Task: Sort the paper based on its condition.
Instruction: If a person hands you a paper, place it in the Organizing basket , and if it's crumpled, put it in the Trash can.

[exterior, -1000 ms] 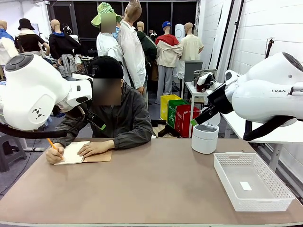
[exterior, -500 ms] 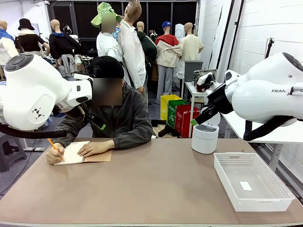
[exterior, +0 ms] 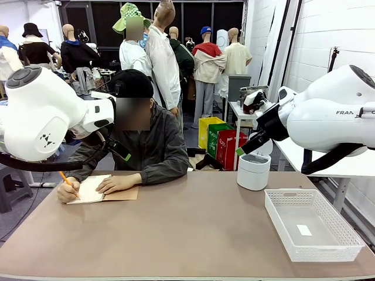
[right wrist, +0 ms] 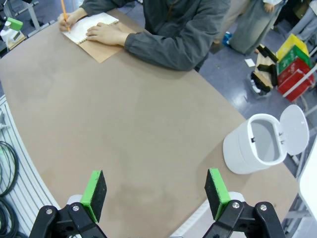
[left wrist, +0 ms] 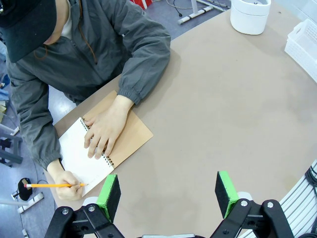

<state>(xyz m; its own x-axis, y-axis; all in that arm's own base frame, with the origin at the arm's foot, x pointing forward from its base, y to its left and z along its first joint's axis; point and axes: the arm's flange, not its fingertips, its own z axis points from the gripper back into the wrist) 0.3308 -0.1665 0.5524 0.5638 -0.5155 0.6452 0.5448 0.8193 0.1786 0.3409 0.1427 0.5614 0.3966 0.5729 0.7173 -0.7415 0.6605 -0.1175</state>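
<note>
left hand [left wrist: 167, 196]: open and empty, green pads wide apart, raised over the near left part of the desk [exterior: 187, 228].
right hand [right wrist: 155, 187]: open and empty too, raised over the desk's right side, near the bin.
paper: the one white sheet in sight was the open page [left wrist: 79, 157] of the spiral notebook [left wrist: 133, 136], at the desk's far left corner.
person: one palm [left wrist: 104, 131] lay flat on the notebook; the other [left wrist: 67, 184] wrote on the page with an orange pencil [left wrist: 54, 185].
places to sort into: a white lidded bin [right wrist: 257, 146], lid up, at the far right; a white mesh basket [exterior: 325, 253] nearer the robot, with a small white scrap in it.
step in hand: probably waiting for a sheet to be torn out and let go.
doing it well: keep both hands high and clear of the person's arms. move only once the sheet lies free or is offered. read its condition first, flat or crumpled. likely flat goes to the basket and spoiled to the bin.
grip advice: a thin sheet flat on the desk gives little to pinch, so take it by a raised edge.
</note>
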